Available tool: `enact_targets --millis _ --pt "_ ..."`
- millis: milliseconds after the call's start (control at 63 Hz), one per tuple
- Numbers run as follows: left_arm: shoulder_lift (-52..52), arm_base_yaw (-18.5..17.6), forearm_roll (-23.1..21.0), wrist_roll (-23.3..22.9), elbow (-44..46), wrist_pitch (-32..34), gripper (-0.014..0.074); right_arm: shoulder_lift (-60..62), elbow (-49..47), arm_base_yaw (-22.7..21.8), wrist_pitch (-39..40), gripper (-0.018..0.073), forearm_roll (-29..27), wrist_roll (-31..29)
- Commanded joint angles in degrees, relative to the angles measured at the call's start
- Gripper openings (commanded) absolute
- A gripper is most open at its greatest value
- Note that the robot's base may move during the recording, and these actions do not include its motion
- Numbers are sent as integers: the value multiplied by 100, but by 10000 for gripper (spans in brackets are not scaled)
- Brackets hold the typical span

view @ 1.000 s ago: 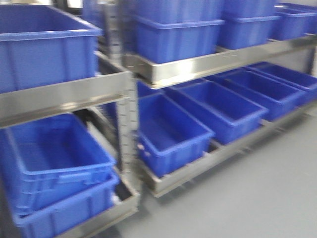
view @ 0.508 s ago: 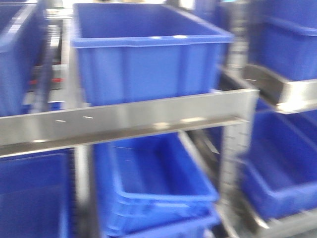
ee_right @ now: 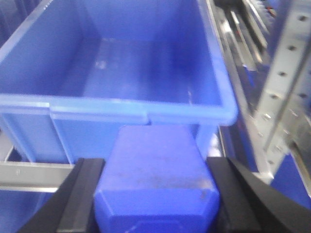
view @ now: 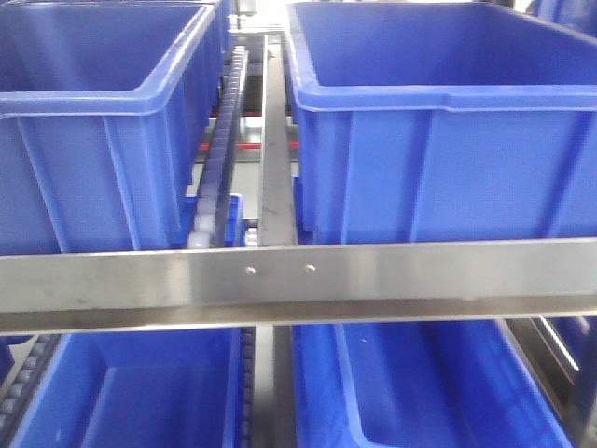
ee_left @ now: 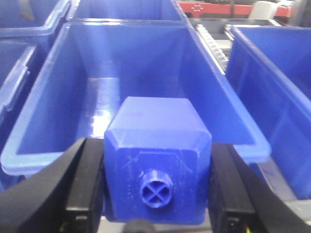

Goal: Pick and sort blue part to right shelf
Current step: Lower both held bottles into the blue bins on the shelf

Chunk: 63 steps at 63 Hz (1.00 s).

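Shelf [view: 280, 280] shifted; two pincers [ee_left: 156, 167] [ee_right: 156, 174] grip two blocks [ee_left: 155, 126] [ee_right: 153, 150].

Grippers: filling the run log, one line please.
left gripper: shut on knobbed blue block | right gripper: shut on blue part | blue bins ahead

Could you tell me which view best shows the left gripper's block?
Left wrist view: the knobbed blue block sits centred, clamped in the left gripper. Front and right wrist views do not show it.

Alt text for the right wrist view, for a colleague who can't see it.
The right pincer grips the blue part between black fingers, in front of an open, seemingly empty blue bin. A steel upright of the right shelf stands at right.
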State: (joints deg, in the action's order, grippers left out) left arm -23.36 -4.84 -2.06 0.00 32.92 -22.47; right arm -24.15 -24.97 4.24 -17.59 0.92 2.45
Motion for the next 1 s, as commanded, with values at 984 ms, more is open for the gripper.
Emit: enact_targets --millis 984 --pt "-53 0 -28 0 166 524 312 -16 -172 -40 547 374 43 -29"
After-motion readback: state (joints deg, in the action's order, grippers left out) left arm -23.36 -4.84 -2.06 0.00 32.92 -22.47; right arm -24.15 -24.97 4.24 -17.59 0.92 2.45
